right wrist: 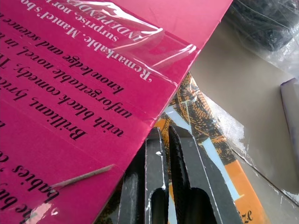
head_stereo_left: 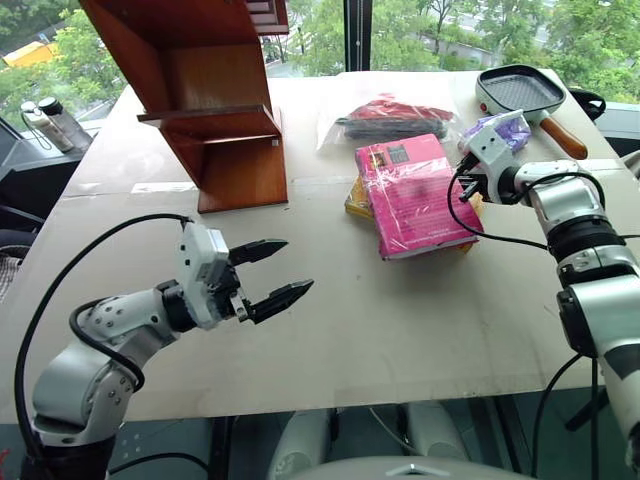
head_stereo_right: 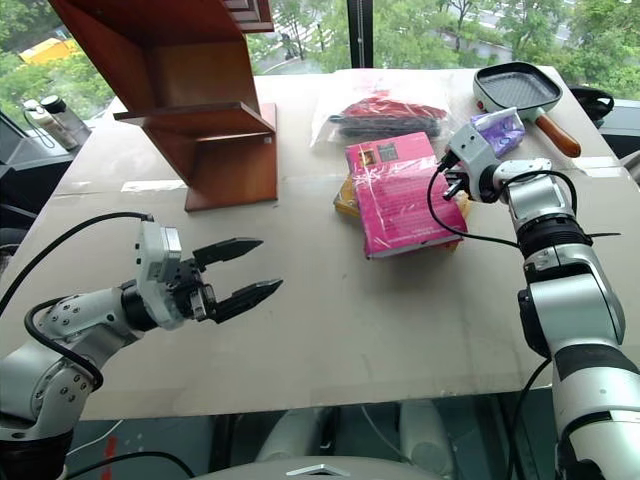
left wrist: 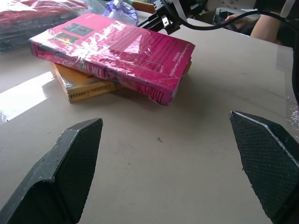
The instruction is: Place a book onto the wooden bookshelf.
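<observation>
The book (head_stereo_left: 415,195), thick, magenta-pink and wrapped in clear plastic, lies flat on the table on top of a thinner yellow-orange book (left wrist: 84,86). My right gripper (head_stereo_right: 452,185) is shut. Its tips (right wrist: 166,140) sit right at the pink book's right edge, over the yellow-orange cover; nothing is held. The wooden bookshelf (head_stereo_left: 215,110), reddish-brown with stepped compartments, stands at the table's far left. My left gripper (head_stereo_left: 275,270) hovers open over the near left part of the table, pointing toward the books (left wrist: 117,51) and well short of them.
Behind the books lies a clear plastic bag (head_stereo_left: 390,118) with red and black items. A black grill pan (head_stereo_left: 520,90) and a purple packet (head_stereo_left: 510,128) sit at the far right. Bottles (head_stereo_left: 45,120) stand off the table's left. A person's arm (left wrist: 271,25) shows beyond the table.
</observation>
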Robot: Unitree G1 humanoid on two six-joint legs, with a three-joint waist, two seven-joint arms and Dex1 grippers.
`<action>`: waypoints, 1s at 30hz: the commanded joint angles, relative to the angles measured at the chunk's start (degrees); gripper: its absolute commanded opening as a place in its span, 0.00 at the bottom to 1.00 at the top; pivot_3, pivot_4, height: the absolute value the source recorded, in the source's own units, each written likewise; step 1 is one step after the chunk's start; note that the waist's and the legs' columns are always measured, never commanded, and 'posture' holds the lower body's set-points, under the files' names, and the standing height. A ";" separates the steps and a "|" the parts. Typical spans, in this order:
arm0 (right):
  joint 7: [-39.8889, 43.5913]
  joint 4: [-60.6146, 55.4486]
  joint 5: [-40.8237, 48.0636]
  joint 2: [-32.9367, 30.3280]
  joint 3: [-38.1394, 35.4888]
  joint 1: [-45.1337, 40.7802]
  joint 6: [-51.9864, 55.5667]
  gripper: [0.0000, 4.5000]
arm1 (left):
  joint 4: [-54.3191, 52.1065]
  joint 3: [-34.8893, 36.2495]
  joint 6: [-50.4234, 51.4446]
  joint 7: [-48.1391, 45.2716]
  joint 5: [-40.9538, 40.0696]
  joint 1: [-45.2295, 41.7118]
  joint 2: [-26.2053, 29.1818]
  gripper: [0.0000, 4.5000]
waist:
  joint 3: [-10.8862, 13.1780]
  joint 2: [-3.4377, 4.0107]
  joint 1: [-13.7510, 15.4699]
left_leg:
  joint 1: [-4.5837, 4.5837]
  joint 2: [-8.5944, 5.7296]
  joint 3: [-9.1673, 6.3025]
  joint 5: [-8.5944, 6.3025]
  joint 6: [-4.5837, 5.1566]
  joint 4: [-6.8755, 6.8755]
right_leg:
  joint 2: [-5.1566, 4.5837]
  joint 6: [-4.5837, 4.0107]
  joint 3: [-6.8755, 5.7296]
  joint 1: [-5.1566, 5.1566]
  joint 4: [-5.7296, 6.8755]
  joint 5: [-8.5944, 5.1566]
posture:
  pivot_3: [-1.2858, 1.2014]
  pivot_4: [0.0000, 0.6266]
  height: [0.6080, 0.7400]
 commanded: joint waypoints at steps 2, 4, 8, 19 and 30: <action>0.85 -5.40 1.70 -3.31 -4.27 1.85 -3.28 0.02 | -0.11 -1.08 5.16 4.94 -0.26 -2.57 0.67 1.00 | 0.00 0.00 0.23 | 0.00 0.00 -0.02 0.00 0.00 0.00 | 0.00 0.00 -0.01 0.00 0.00 0.00 | 0.52 0.24 1.00; 3.37 -9.61 2.81 -6.51 -6.19 5.38 -7.36 0.02 | 1.28 -2.25 13.21 8.90 -4.05 -5.37 0.82 1.00 | 0.00 0.01 0.86 | 0.00 -0.03 -0.03 0.00 0.00 0.01 | 0.00 0.00 -0.03 0.00 0.01 0.00 | 0.52 0.24 1.00; 15.60 -28.65 13.45 -15.62 -13.96 19.23 -0.88 0.17 | 9.85 -2.11 28.90 17.45 -14.66 -15.29 -3.67 1.00 | 0.04 0.08 2.63 | -0.13 -0.13 -0.23 -0.01 0.02 0.13 | -0.08 0.02 -0.26 0.04 0.01 0.00 | 0.52 0.24 1.00; 15.94 -88.75 46.97 -16.85 -52.64 69.14 21.31 0.99 | 43.92 6.52 46.85 39.02 -29.46 -39.33 -23.32 1.00 | -0.12 -0.06 1.90 | 0.23 -0.31 -0.38 -0.13 0.24 0.37 | -0.07 0.07 -0.28 0.31 0.46 -0.02 | 0.52 0.24 1.00; 3.78 -104.57 52.66 -10.57 -57.86 81.47 19.61 0.99 | 72.50 10.07 38.51 41.08 -21.96 -54.72 -33.46 1.00 | -0.04 -0.37 2.92 | 0.70 -0.54 -0.24 -0.09 0.18 0.53 | -0.09 0.18 -0.28 0.89 0.44 0.03 | 0.52 0.24 1.00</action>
